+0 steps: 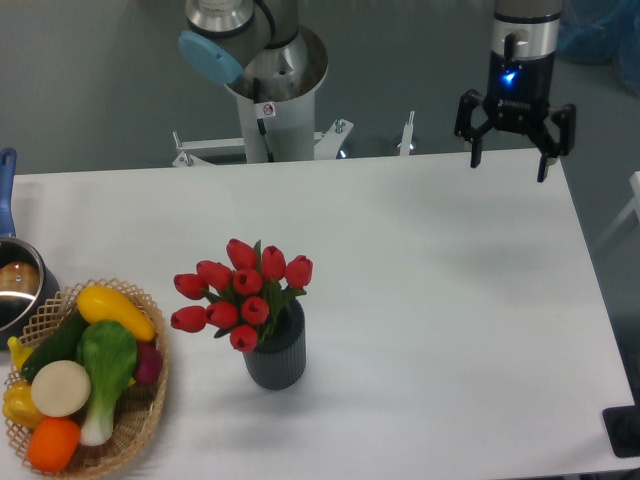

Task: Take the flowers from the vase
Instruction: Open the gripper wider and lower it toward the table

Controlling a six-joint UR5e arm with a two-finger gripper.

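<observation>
A bunch of red tulip flowers with green leaves stands in a small dark grey ribbed vase on the white table, left of centre near the front. My gripper hangs far off at the back right, over the table's rear edge. It is open, fingers spread wide and pointing down, with nothing between them. A blue light glows on its wrist.
A wicker basket of colourful vegetables sits at the front left corner. Behind it, a metal pot with a blue handle pokes in from the left edge. The robot's base stands behind the table's rear edge.
</observation>
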